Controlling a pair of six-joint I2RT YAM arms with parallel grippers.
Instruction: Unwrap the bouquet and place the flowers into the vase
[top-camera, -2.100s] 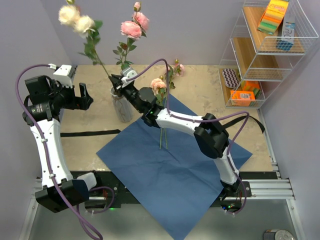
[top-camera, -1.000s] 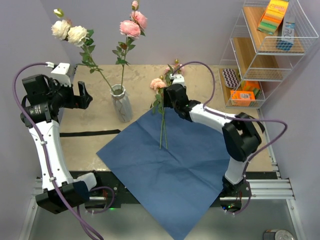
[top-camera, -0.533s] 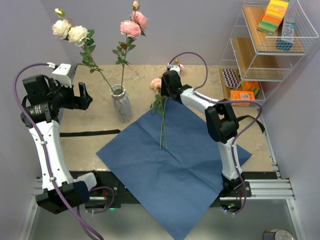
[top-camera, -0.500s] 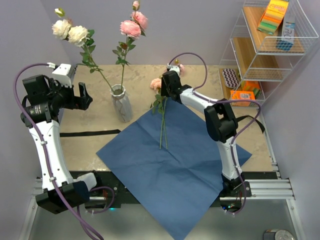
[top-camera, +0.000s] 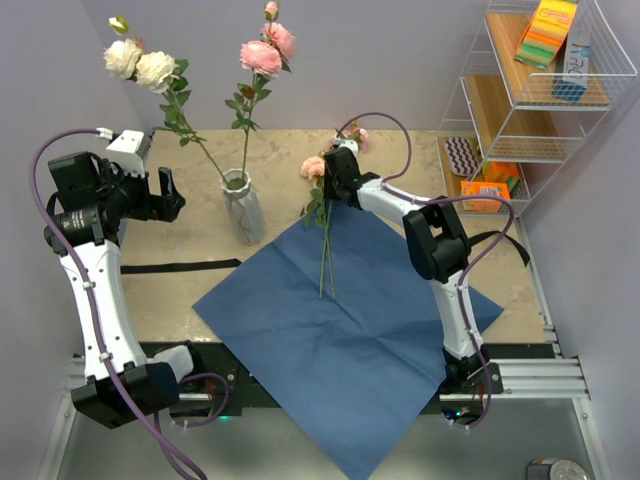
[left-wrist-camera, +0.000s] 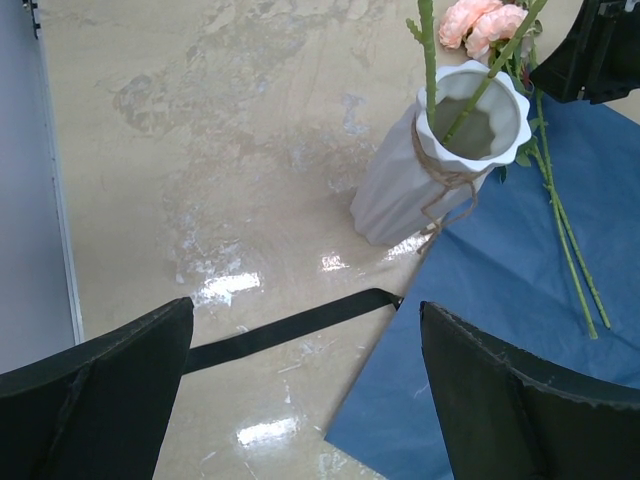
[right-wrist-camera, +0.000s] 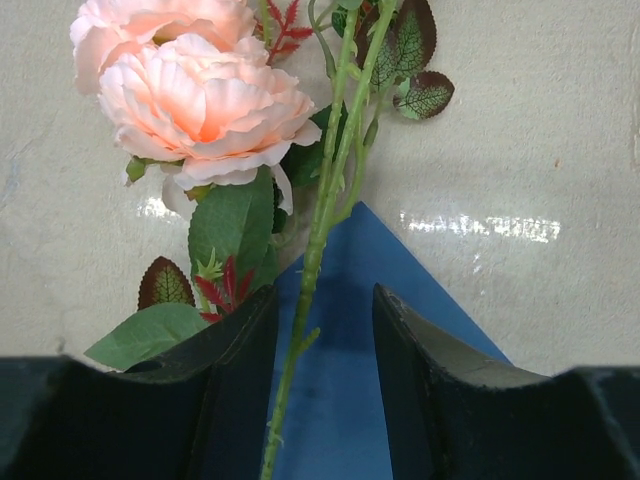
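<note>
**A:** What is the left gripper (left-wrist-camera: 305, 320) doing?

**B:** Nothing. It hangs over the table's (top-camera: 180, 290) left edge, jaws spread wide and empty. It looks parked out of the way, I'd say.

**A:** And at the near edge?

**B:** The blue paper (top-camera: 340, 330) lies flat, one corner hanging past that edge. It's the wrap, so the unwrapping looks done. The black ribbon (left-wrist-camera: 290, 328) lies loose by the paper's left corner.

**A:** What's not in the vase yet?

**B:** Thin green stems (top-camera: 325, 255) lie on the paper, pointing at its far corner. Their peach roses (right-wrist-camera: 195, 100) rest on bare table beyond it. The right gripper (right-wrist-camera: 322, 310) sits there with a finger on each side of a stem, just below the blooms. A gap shows on both sides, so it isn't pinching yet. Gripping high would let the bottom end swing free toward the vase.

**A:** Where's the vase?

**B:** The vase (left-wrist-camera: 410, 190) stands upright just beside the paper's far-left edge. It holds white roses (top-camera: 140, 62) leaning left and a pink rose (top-camera: 262, 55).

**A:** Any writing?

**B:** The wire rack (top-camera: 520, 100) at the far right corner holds sponges (top-camera: 552, 25) and packets, but the print is too small to read.
</note>
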